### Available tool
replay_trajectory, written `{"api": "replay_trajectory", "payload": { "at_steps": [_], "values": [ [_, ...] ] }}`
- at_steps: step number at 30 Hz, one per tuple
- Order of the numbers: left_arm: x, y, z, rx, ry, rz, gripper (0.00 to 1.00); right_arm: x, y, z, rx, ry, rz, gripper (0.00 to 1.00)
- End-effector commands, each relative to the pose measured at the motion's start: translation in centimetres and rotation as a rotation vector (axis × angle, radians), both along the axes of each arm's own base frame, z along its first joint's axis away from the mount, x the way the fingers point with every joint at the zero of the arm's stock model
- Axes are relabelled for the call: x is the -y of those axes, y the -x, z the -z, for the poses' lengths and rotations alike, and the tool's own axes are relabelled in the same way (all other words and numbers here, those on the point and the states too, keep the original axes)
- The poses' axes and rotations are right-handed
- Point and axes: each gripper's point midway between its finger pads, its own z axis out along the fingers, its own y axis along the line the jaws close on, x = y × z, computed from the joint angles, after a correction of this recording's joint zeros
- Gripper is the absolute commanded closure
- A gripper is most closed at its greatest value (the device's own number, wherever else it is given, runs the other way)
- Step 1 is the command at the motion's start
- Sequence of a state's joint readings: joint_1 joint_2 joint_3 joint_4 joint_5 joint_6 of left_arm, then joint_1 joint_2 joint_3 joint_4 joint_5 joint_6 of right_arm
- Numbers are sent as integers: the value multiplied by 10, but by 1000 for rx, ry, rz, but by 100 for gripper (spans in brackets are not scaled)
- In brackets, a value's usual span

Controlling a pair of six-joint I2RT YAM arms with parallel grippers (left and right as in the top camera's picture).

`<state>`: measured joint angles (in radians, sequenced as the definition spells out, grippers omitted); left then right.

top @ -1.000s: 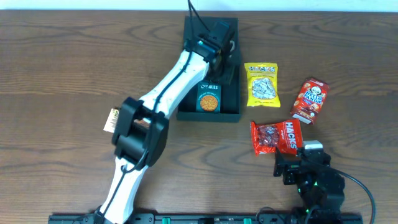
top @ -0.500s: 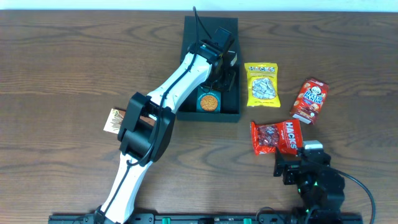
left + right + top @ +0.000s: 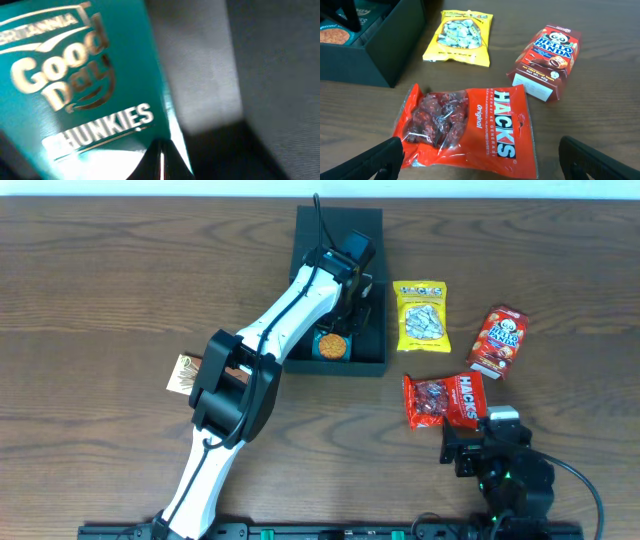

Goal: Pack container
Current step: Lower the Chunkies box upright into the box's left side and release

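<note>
Right gripper (image 3: 481, 147) hanging low, fingers spread wide apart, nothing between them. Just ahead of it lies the red Hacks candy bag (image 3: 465, 125), flat on the wooden table (image 3: 100, 280), "HACKS" in big white letters and "Original" beside it. Bare wood shows on every side of that bag. Beyond it and to the right stands the red Hello Panda box (image 3: 546, 62), turned at an angle. Left of that is the yellow candy bag (image 3: 461, 37), its print reading "HACKS", with a strip of open wood between it and the container (image 3: 325, 222). The dark box sits at the far middle of the table, its near right wall just beside the yellow bag. My left gripper (image 3: 347, 315) is down inside it, over the teal cookie box (image 3: 75, 95), which reads "Britannia Good Day Chunkies". One fingertip crosses the box's lower edge; gripping or not, I cannot tell.
</note>
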<state>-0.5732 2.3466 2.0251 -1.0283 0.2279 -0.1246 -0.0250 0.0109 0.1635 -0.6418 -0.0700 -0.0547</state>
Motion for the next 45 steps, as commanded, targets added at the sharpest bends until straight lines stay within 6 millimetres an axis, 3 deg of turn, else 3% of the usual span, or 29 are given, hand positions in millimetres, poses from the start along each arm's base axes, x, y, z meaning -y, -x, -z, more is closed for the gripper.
{"api": "replay_trajectory", "payload": {
  "at_steps": [1, 7, 13, 16, 27, 32, 36, 45],
  "values": [
    [-17, -8, 3, 43, -91, 1, 94, 3, 0, 3, -6, -2, 20, 1],
    [0, -12, -4, 48, -1, 4, 94, 3, 0, 3, -6, -2, 20, 1],
    [16, -30, -43, 138, 70, 26, 94, 3, 0, 3, -6, -2, 20, 1],
    [31, -27, -46, 132, 153, 98, 94, 3, 0, 3, -6, -2, 20, 1],
    [40, -9, -17, 63, 151, 143, 94, 3, 0, 3, -6, -2, 20, 1],
    [42, -1, 5, 15, 124, 151, 94, 3, 0, 3, -6, -2, 20, 1],
    [40, 1, 10, 0, 113, 141, 94, 3, 0, 3, -6, -2, 20, 1],
    [8, -3, 23, 5, -68, 5, 94, 3, 0, 3, -6, -2, 20, 1]
  ]
}}
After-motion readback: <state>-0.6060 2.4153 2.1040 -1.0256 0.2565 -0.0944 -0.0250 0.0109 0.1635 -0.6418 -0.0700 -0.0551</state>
